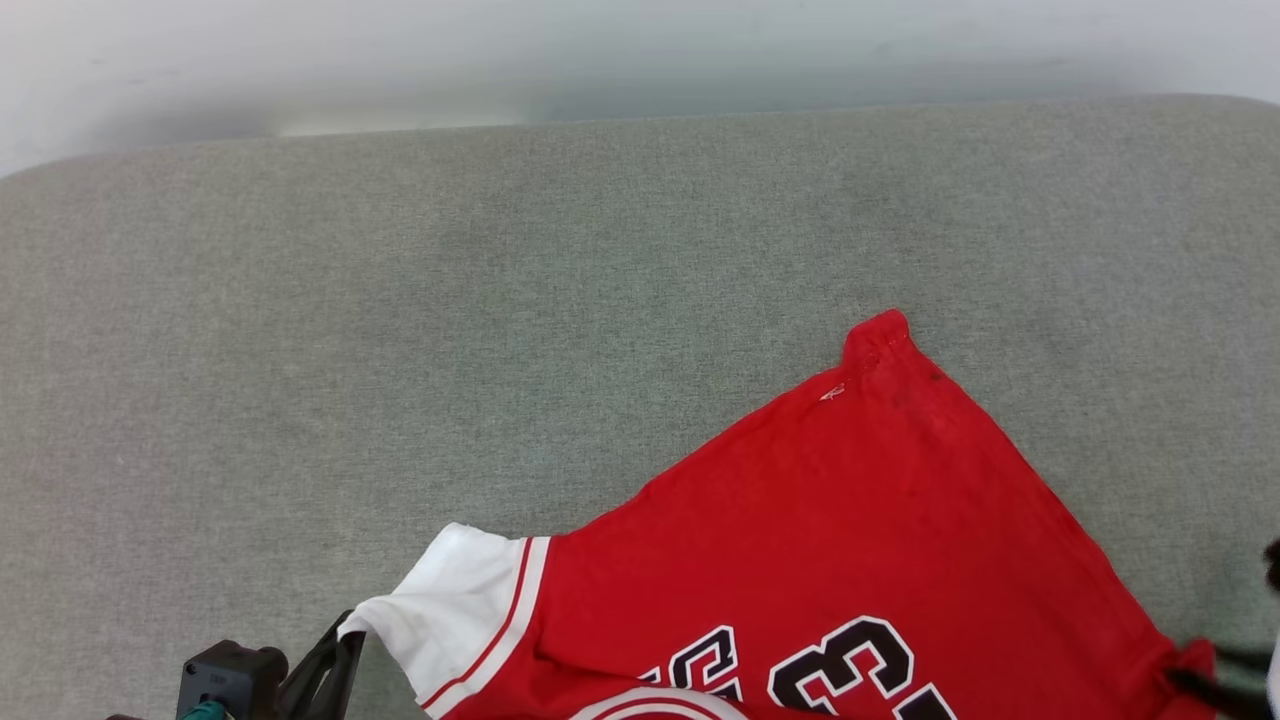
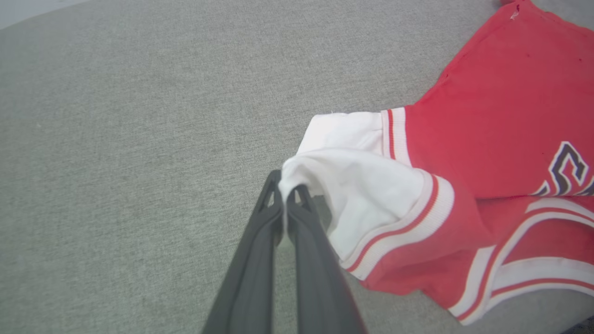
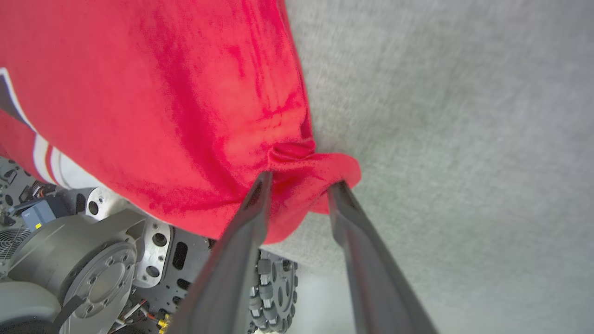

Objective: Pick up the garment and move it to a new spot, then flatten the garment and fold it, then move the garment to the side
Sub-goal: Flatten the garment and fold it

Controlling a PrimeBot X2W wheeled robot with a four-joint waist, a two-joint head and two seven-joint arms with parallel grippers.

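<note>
**Left gripper (image 2: pixel 287 186) pinching sleeve, right gripper (image 3: pixel 300 183) spread at red corner**

Left gripper: fingers pressed together, clamped on the edge of the white sleeve (image 2: pixel 366 185) of the garment (image 1: pixel 850 520). The sleeve is pulled up into a small peak at the fingertips. In the head view this gripper sits at the lower left, touching the sleeve tip.

Right gripper: fingers stand apart. A bunched red corner (image 3: pixel 325 167) of the garment lies between the two tips and touches both. Cannot tell whether it is gripped.

The garment lies chest-up on the grey cloth-covered surface (image 1: pixel 400 350), in the near right part of the head view. It is mostly flat, with one red corner pointing toward the far side. The black-and-white number (image 1: pixel 840 665) shows at the bottom of that view. Red-white stripe trim borders the sleeve. In the right wrist view the red cloth reaches past the surface's near edge, with the robot's wheeled base (image 3: pixel 93 260) below it.
</note>
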